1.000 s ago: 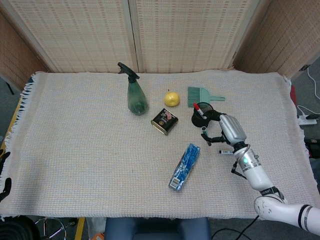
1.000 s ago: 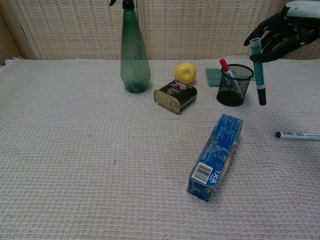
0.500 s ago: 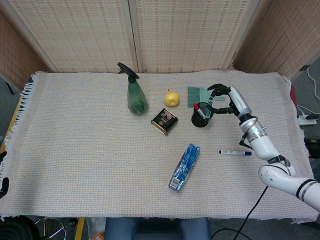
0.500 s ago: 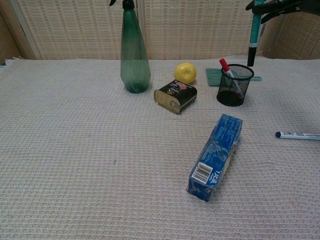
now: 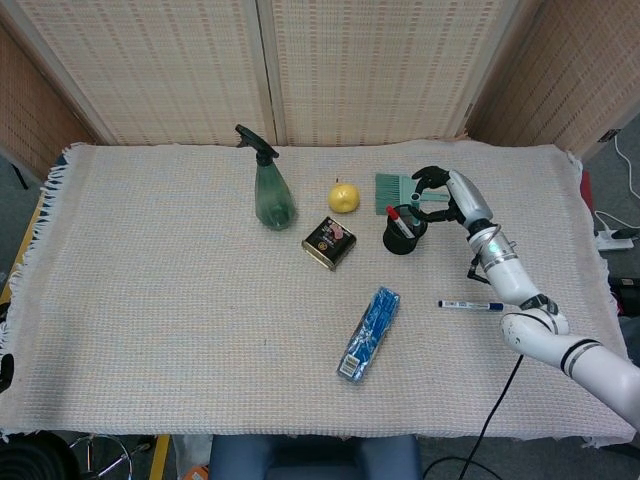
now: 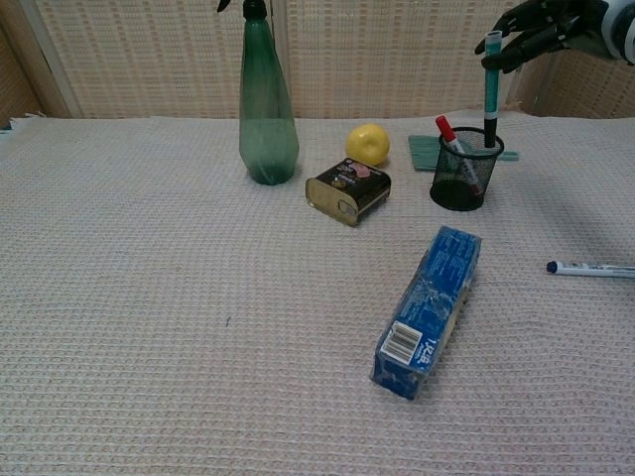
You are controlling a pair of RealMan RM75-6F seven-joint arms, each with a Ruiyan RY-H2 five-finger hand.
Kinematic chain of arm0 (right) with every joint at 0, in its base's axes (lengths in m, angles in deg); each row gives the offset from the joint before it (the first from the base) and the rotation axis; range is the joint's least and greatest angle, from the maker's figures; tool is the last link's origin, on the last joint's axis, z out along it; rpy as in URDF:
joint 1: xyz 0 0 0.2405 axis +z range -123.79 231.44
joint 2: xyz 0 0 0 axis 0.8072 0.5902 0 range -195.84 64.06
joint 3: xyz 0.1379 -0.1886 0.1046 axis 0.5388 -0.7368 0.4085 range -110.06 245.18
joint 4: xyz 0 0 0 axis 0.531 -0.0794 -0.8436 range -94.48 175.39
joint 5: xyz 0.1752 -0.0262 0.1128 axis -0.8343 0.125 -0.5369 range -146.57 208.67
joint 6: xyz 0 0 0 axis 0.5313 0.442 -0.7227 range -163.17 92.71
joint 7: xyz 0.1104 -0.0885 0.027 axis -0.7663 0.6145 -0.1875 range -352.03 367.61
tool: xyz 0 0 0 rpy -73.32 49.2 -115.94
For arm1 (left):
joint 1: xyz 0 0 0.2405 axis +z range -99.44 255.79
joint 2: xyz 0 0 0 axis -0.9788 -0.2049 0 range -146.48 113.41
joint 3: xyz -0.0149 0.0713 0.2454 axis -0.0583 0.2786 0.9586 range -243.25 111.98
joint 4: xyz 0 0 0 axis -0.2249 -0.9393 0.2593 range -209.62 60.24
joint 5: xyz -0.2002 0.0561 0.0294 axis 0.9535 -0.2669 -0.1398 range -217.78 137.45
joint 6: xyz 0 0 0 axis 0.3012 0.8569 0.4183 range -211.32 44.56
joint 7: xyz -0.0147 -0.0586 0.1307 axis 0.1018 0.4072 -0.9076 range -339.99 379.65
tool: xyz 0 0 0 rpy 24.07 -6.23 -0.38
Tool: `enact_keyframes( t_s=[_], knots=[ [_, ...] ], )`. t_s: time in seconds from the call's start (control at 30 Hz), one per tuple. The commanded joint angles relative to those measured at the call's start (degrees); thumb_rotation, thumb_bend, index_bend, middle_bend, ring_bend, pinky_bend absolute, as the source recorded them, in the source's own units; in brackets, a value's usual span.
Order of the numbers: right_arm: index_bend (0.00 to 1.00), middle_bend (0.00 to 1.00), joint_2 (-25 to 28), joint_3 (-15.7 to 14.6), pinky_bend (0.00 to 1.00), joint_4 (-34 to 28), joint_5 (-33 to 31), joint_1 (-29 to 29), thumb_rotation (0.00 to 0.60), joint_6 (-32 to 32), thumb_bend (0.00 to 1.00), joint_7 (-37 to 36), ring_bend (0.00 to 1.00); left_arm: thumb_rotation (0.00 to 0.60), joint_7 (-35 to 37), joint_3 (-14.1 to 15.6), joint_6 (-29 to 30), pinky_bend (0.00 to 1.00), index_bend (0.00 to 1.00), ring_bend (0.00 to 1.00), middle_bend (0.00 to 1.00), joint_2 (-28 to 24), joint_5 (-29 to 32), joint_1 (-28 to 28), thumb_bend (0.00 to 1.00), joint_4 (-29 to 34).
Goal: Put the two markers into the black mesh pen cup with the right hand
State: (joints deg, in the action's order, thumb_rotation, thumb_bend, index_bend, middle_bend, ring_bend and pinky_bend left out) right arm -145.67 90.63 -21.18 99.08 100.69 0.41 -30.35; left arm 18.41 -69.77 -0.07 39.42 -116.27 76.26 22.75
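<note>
The black mesh pen cup (image 6: 464, 177) (image 5: 400, 240) stands right of centre with a red-capped marker (image 6: 456, 149) (image 5: 397, 220) leaning inside it. A teal marker (image 6: 491, 89) hangs upright, its dark lower end inside the cup's rim at the right side. My right hand (image 6: 541, 20) (image 5: 448, 195) is above and to the right of the cup and pinches the marker's top end. A blue-capped white marker (image 6: 592, 268) (image 5: 470, 304) lies flat on the cloth, to the cup's right and nearer the front. My left hand just shows at the left edge of the head view.
Left of the cup are a dark tin (image 5: 329, 243), a yellow apple and a green spray bottle (image 5: 272, 195). A teal hand brush (image 5: 400, 190) lies just behind the cup. A blue box (image 5: 369, 333) lies in front of it.
My right hand carried the teal marker from beside the cup up and over it, then lowered it, so the marker's tip now sits inside the rim.
</note>
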Motion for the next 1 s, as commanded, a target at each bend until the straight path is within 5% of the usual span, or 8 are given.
enact_keyframes(
  t_s=[0.03,0.53,0.8,1.0],
  knots=[
    [0.66,0.28,-1.77,-0.94,0.28,2.87,0.74,0.93,0.6,-0.81,0.32,-0.67,0.3,0.6,0.11,-0.1,-0.32,0.1,0.1,0.0,0.0,0.05,0.39,-0.07,0.5,-0.25],
    [0.63,0.28,-8.12,-5.36,0.28,14.85,5.7,2.72,0.6,-3.82,0.33,-7.4,0.3,0.6,0.05,-0.5,-1.86,0.1,0.1,0.0,0.0,0.53,2.28,-0.53,0.5,-1.55],
    [0.33,0.22,-8.79,-7.26,0.14,16.78,7.83,3.35,0.6,-3.65,0.33,-7.17,0.17,0.6,-0.33,-0.48,-1.84,0.1,0.1,0.0,0.0,0.64,2.27,-0.56,0.5,-1.55],
    [0.23,0.17,-8.38,-7.19,0.09,15.4,8.04,3.0,0.6,-0.51,0.33,-5.3,0.12,0.6,-0.36,-0.48,-2.05,0.1,0.11,0.0,0.0,0.65,2.39,-0.63,0.5,-1.62]
  ],
)
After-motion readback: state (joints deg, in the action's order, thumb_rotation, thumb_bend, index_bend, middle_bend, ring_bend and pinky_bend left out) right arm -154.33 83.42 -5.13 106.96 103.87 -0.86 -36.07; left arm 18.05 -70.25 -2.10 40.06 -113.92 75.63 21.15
